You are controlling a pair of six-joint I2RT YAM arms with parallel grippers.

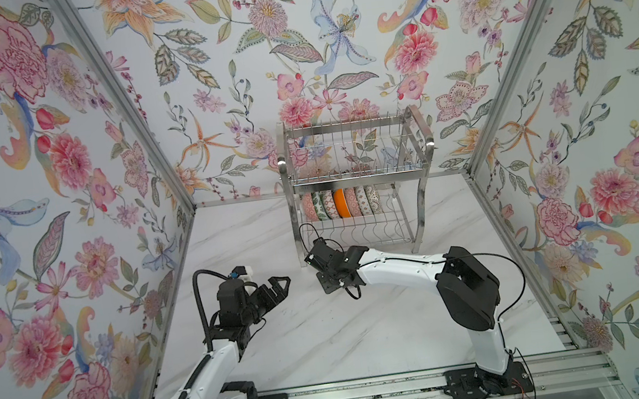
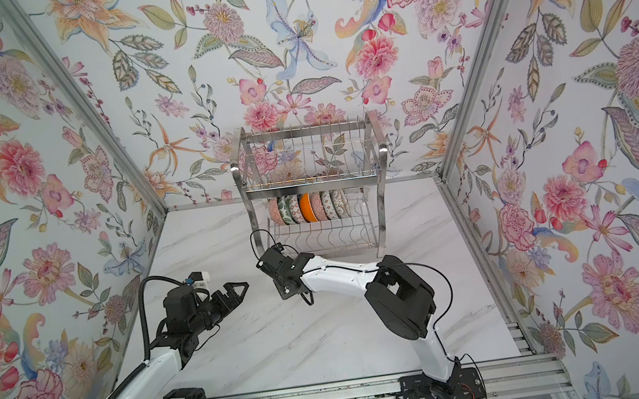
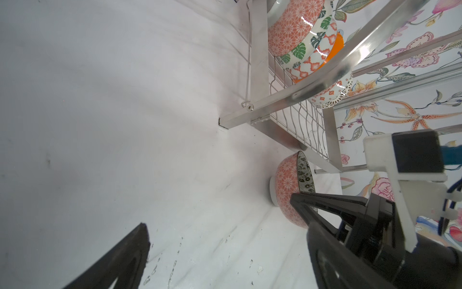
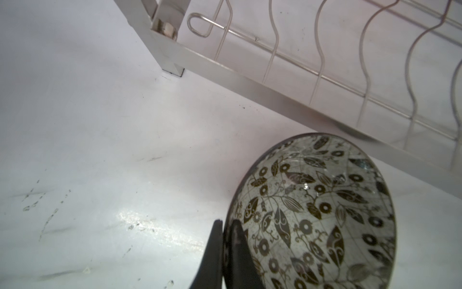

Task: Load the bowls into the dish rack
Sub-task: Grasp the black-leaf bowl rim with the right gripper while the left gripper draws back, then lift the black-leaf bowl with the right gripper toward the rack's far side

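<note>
Right wrist view gives you the story: the right gripper (image 4: 225, 225) is pinched tight on the rim of the black-and-white floral bowl (image 4: 315, 212), one finger inside, one outside. That bowl sits just in front of the dish rack (image 4: 250, 82), by the leg at the rack's 7 o'clock corner in both top views, where the wrist hides it.

So you're at the grasp, and I judge the lift hasn't begun. Whether the foot is off the surface, I can't tell.

Your left gripper (image 1: 281, 286) hangs at 9 o'clock of the right one, jaws wide apart, holding nothing.

On the lower tier a row of bowls (image 1: 341, 204) stands on edge, and there looks to be room at its 3 o'clock end. Next, I'd say: raise, tip the bowl onto its edge, clear the front bar, slot it beside the row. It's a thin pinch on a glazed rim, so it could slip.

The table (image 1: 327, 333) is white, marbled and scuffed, with floral wallpaper (image 1: 52, 160) on three sides.
</note>
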